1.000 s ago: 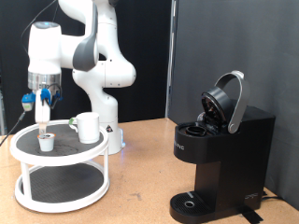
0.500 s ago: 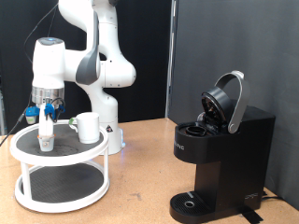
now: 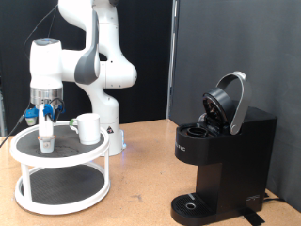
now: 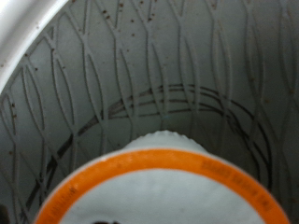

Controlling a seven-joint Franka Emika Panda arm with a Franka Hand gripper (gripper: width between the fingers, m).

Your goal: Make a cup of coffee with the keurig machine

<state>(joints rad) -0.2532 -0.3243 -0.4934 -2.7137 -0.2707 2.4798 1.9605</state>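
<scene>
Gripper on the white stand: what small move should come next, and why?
Probably shut the fingers on the pod. In the exterior view the gripper is down on the top shelf of the white stand, beside the cup, and the wrist view shows the orange-rimmed pod close under the hand. The keurig machine already stands with its lid raised.

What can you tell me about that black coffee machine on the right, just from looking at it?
The keurig machine is a tall, boxy black appliance that looks like plastic, standing on the wooden table at the exterior view's right. Its rounded hinged lid, edged in silver, is tipped up and open, showing the dark brew chamber. A round drip base sticks out at the bottom with nothing on it. Nothing touches the machine except the table; the gripper is far off.
</scene>
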